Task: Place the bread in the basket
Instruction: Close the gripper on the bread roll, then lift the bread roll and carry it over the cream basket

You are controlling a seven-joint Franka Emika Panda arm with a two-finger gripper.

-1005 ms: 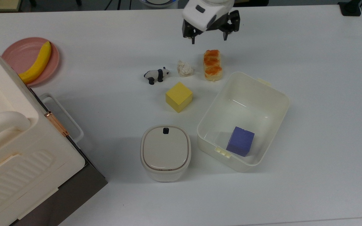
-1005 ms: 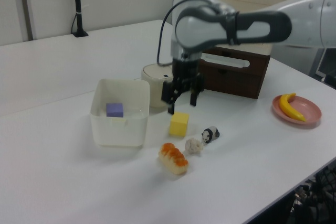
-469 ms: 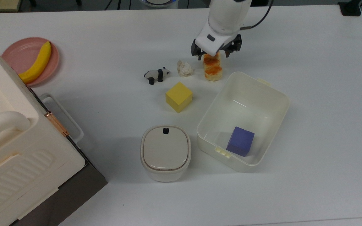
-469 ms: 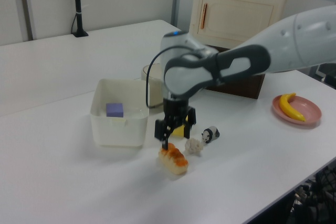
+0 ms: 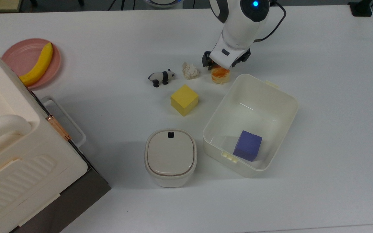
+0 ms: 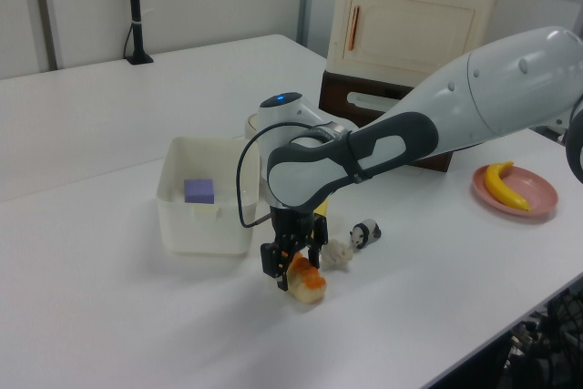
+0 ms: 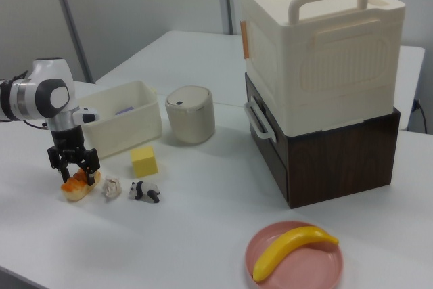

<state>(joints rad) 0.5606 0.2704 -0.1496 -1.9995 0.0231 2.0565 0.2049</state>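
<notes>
There my claw [image 5: 221, 66] straddled the orange-topped bread loaf [image 5: 220, 75] on the white tabletop [image 5: 319, 81], fingers spread, beside the cream plastic basket [image 5: 288, 97].

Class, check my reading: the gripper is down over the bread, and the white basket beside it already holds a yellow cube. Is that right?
Not quite. In the top view the cube inside the basket is the purple cube; the yellow cube sits on the table. The gripper is indeed down over the bread.

Bare table [image 5: 329, 81] lay open toward its right edge in the top view, while the basket [image 5: 282, 97] and crumpled paper [image 5: 190, 70] flanked the bread [image 5: 220, 75] closely
</notes>
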